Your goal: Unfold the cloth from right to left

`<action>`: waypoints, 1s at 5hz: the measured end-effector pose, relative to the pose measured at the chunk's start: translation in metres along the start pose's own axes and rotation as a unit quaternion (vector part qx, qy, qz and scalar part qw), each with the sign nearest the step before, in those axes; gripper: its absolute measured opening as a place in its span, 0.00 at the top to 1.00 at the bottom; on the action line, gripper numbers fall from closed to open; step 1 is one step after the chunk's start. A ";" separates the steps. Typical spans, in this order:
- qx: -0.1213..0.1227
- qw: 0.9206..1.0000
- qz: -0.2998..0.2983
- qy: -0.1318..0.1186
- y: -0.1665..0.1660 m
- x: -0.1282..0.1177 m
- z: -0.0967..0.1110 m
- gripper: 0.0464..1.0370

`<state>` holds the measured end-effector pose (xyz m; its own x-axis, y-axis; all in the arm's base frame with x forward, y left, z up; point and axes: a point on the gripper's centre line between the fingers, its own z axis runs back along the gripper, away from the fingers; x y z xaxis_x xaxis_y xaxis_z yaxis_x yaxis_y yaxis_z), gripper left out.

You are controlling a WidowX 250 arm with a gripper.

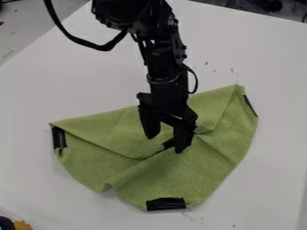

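Black two-finger gripper [165, 144] right over the middle, fingers spread wide! Below, the green fabric cloth [186, 177], part folded, creased, black strips [166, 204] at its corners, lying on the smooth white surface [66, 96].

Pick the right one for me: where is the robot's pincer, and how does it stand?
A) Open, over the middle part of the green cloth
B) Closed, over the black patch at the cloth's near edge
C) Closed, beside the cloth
A: the pincer hangs over the middle part of the cloth, and green shows in the gap between its two sides.
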<state>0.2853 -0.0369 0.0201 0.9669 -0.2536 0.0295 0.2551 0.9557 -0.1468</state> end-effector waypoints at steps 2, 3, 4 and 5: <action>-0.009 1.000 0.003 0.012 -0.002 -0.006 -0.010 0.04; -0.011 1.000 0.006 0.013 0.002 -0.006 -0.012 0.09; -0.008 1.000 0.012 0.017 0.004 -0.005 -0.012 0.24; -0.003 1.000 0.012 0.029 0.000 -0.007 -0.012 0.04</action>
<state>0.2787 -0.0367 0.0083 0.9707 -0.2383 -0.0309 0.2310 0.9608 -0.1534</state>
